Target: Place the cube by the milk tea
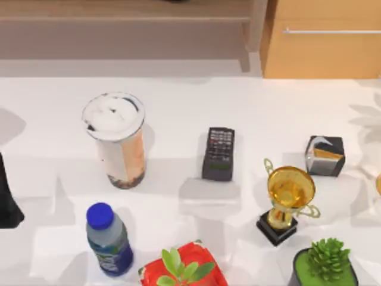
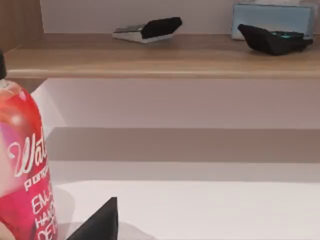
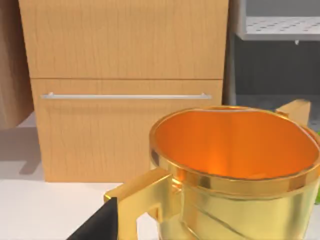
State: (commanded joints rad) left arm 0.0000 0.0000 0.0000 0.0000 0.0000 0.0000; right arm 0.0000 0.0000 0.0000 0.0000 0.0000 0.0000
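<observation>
The dark box [image 1: 325,156], right of the milk tea [image 1: 117,143], could be mistaken for the cube. Whether either end effector was wide or narrow could not be told.

The red bottle [image 2: 22,165] bears white script starting "Wat", with further letters cut off below.

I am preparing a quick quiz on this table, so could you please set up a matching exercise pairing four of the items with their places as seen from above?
Things:
1. milk tea
2. trophy
3. bottle
4. calculator

Places:
A. near the table's middle
B. front left, below the milk tea in the top view
C. back left
D. right of the calculator, nearer the front

Pairs: 1-C, 2-D, 3-B, 4-A
</observation>
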